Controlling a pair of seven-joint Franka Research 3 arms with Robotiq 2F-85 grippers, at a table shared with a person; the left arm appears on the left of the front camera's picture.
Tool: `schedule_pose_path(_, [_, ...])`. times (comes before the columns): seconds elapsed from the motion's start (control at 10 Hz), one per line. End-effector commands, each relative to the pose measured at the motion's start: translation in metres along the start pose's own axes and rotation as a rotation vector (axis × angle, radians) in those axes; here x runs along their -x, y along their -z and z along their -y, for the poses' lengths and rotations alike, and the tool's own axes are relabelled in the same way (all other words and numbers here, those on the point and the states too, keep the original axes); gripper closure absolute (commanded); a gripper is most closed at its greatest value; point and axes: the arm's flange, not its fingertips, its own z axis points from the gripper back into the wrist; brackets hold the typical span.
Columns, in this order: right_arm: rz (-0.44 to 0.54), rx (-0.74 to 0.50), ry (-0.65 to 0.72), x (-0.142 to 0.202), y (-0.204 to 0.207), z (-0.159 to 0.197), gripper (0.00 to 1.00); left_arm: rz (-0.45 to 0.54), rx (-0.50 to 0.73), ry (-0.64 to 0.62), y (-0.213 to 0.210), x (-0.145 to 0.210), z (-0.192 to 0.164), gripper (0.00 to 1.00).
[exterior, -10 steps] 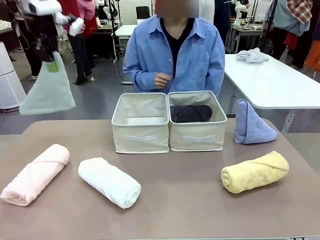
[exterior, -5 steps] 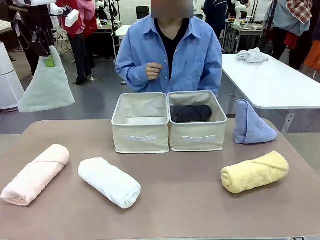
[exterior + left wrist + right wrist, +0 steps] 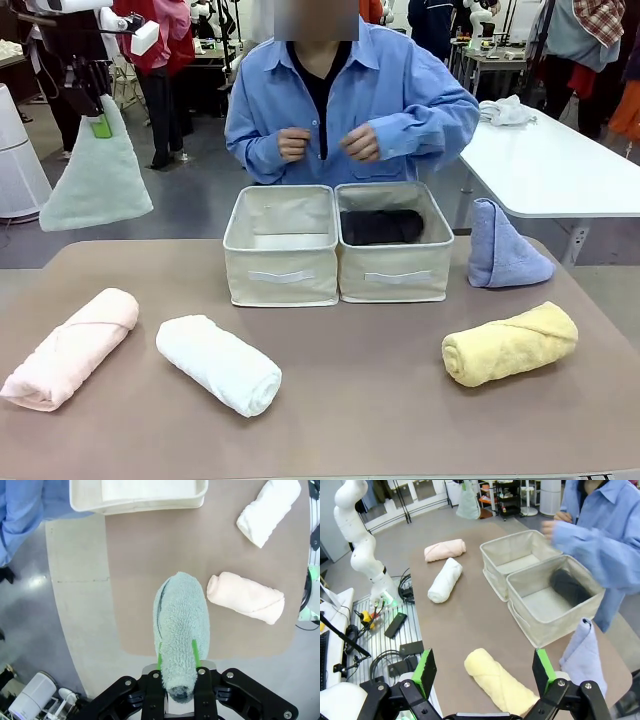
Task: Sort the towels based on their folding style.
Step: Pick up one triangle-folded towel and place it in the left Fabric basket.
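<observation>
Roll (image 3: 382, 227), dark grey, inside right bin (image 3: 395, 281)

Your left arm (image 3: 362, 550) is raised high, its wrist turned so the left gripper (image 3: 98, 116) points straight down; the jaws are clamped on the tip of the pale green towel (image 3: 97, 185), which hangs free below them. Your right gripper (image 3: 485, 672) is held aloft and tilted downward; its green pads (image 3: 425, 670) stand spread wide, with nothing between them.

light: bright, even | shadows: soft | blur: person's hand (image 3: 551, 528) | edges: bowed
</observation>
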Motion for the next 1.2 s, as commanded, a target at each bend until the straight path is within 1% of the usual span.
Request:
schedule_pose_path(0.0, [0.009,-0.003,-0.008,0.0,0.001,0.0,0.0,0.016,0.003,0.04,-0.007,-0.018,0.011,0.82])
schedule_pose_path(0.2, [0.009,-0.003,-0.008,0.0,0.001,0.0,0.0,-0.003,0.005,0.081,-0.012,-0.043,0.005,0.82])
schedule_pose_path(0.3, [0.009,-0.003,-0.008,0.0,0.001,0.0,0.0,-0.005,-0.003,0.079,-0.012,-0.057,0.004,0.82])
schedule_pose_path(0.4, [0.009,-0.003,-0.008,0.0,0.001,0.0,0.0,-0.012,0.009,0.088,-0.013,-0.066,-0.008,0.82])
schedule_pose_path(0.5, [0.009,-0.003,-0.008,0.0,0.001,0.0,0.0,-0.108,0.009,0.089,-0.01,-0.064,-0.005,0.82])
schedule_pose_path(0.6, [0.009,-0.003,-0.008,0.0,0.001,0.0,0.0,-0.235,-0.002,0.077,-0.015,-0.021,0.013,0.82])
schedule_pose_path(0.7, [0.009,-0.003,-0.008,0.0,0.001,0.0,0.0,-0.167,-0.008,0.008,-0.017,0.04,0.032,0.82])
schedule_pose_path(0.8, [0.009,-0.003,-0.008,0.0,0.001,0.0,0.0,-0.119,0.002,-0.054,-0.005,0.084,0.057,0.82])
schedule_pose_path(0.9, [0.009,-0.003,-0.008,0.0,0.001,0.0,0.0,-0.092,0.014,-0.085,0.006,0.102,0.069,0.82])
schedule_pose_path(1.1, [0.009,-0.003,-0.008,0.0,0.001,0.0,0.0,-0.064,0.014,-0.125,0.012,0.119,0.076,0.82])
